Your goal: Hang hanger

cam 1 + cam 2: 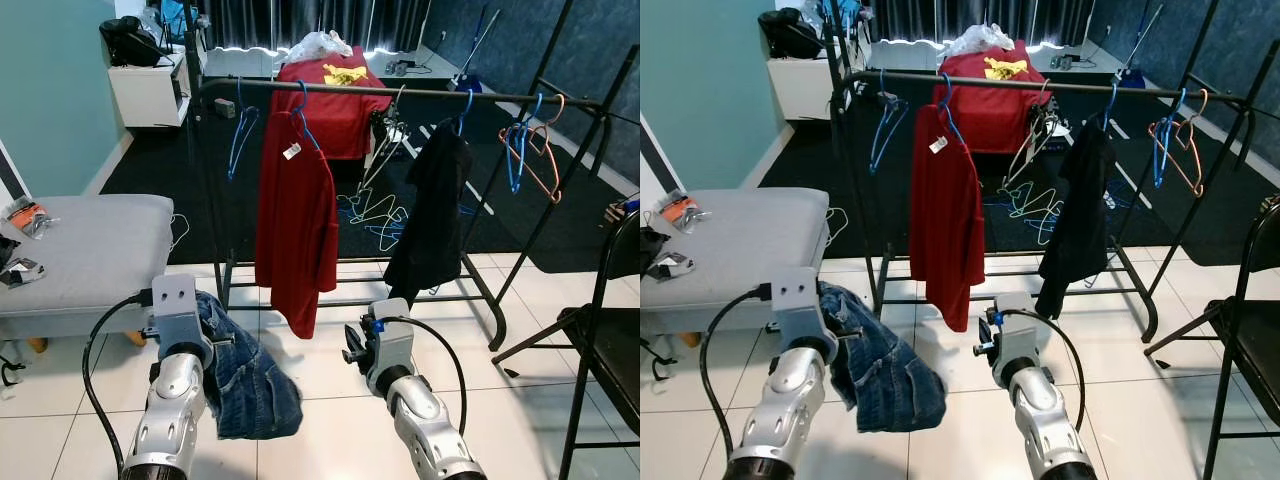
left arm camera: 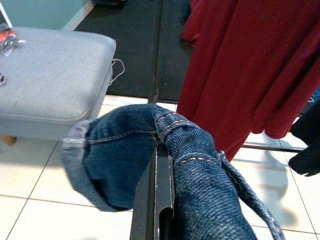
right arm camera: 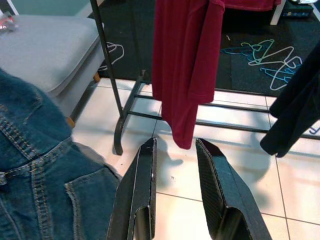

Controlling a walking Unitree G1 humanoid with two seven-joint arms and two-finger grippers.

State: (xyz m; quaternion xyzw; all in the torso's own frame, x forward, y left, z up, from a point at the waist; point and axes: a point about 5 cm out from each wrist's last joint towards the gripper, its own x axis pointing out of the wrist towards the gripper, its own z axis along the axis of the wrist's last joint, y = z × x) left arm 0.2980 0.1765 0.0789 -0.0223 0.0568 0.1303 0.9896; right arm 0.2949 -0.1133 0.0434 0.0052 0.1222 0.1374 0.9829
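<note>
L tool (image 2: 156, 210): fingers pressed together on jeans (image 1: 245, 375); denim wraps round both fingers and hangs below the arm, above the tiled floor (image 1: 330, 420). No hanger can be made out in the jeans.

R tool (image 3: 176, 190): fingers spread, nothing between them, held low over floor, pointing toward the rack's bottom rails.

Rack (image 1: 400, 93) stands ahead, feet at the edge where tile meets dark carpet (image 1: 160, 160). On its top bar, L to R: empty blue hanger (image 1: 241, 135) near L end; red shirt (image 1: 293, 230) on a blue hanger; white/wire hangers (image 1: 385, 150) mid-bar; black garment (image 1: 432, 215) on a blue hanger; blue + orange empty hangers (image 1: 530, 150) near R end.

Loose hangers (image 1: 375, 215) lie in a pile on carpet behind the rack. Behind that, a red-covered surface (image 1: 335, 100) w/ white bag on top.

Grey seat (image 1: 85, 250) at L, small items at its L edge. Black folding chair (image 1: 610, 330) at R edge of view.
</note>
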